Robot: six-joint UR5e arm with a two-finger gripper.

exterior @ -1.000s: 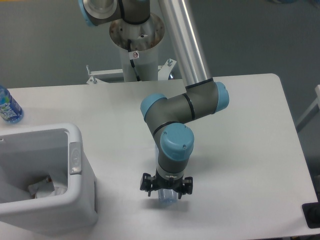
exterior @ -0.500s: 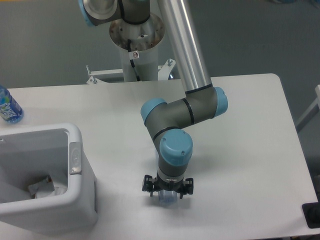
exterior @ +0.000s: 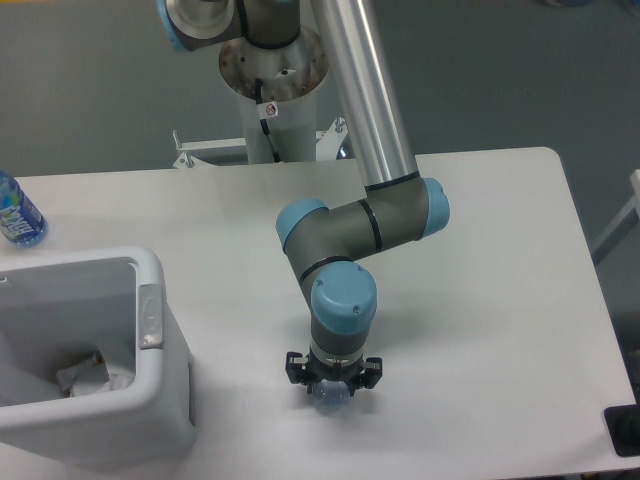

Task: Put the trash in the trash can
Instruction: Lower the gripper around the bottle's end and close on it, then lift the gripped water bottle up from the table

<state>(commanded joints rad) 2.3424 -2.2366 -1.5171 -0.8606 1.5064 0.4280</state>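
Note:
My gripper point(exterior: 332, 386) points straight down at the table's front middle, low over a clear plastic bottle point(exterior: 332, 397). Only a small bluish end of the bottle shows under the wrist. The black fingers point(exterior: 296, 368) stand on either side of it, and the gripper looks open. The trash can point(exterior: 150, 400), a large white bin, sits at the front left. A crumpled white wrapper point(exterior: 95, 378) lies inside it.
A second bottle with a blue label point(exterior: 16, 214) stands at the table's far left edge. The robot's base column point(exterior: 272, 100) rises behind the table. A dark object point(exterior: 624, 430) sits beyond the front right corner.
The arm has sunk lower and shifted slightly left, bringing the gripper down around the bottle. The bottle and the bin have not moved.

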